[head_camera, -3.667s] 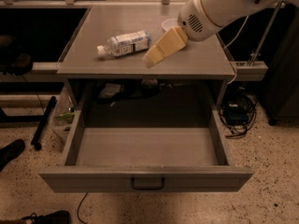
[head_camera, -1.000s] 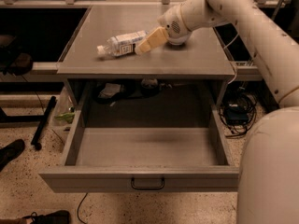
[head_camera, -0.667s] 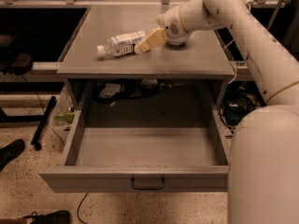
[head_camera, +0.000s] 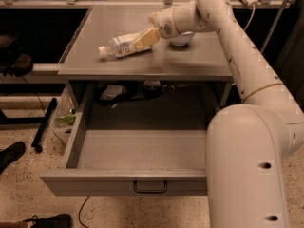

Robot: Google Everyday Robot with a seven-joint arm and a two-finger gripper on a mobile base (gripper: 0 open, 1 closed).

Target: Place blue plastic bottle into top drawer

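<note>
You're on the grasp now. The cream-coloured end effector point(head_camera: 144, 38) is low over the grey table point(head_camera: 190, 63), and it's open above the right-hand end of the small clear plastic bottle with the white cap and blue-printed label point(head_camera: 118, 47). That bottle lies on its side near the middle of the table, cap pointing left. The end effector hasn't closed on it yet, so confirm the hold before you lift.

My read is that it's a round, light bottle lying flat, so a push from the end will roll or skid it away. Get the grip across the body and squeeze gently, because thin plastic gives. Then lift it clear of the table's front edge before you come forward and down. The wide shallow grey drawer point(head_camera: 95, 184) stands pulled out below, with its dark bar handle point(head_camera: 149, 188) facing you. Let the bottle go low inside it, not from height.

As for the pose, the white arm point(head_camera: 247, 80) rises from the near right, where its big link hides the drawer's right front corner. It runs up past the table's right edge and bends at the back, and the wrist turns left and tilts slightly downward. Mind the small white bowl point(head_camera: 183, 41) just behind that wrist when you pull back.
</note>
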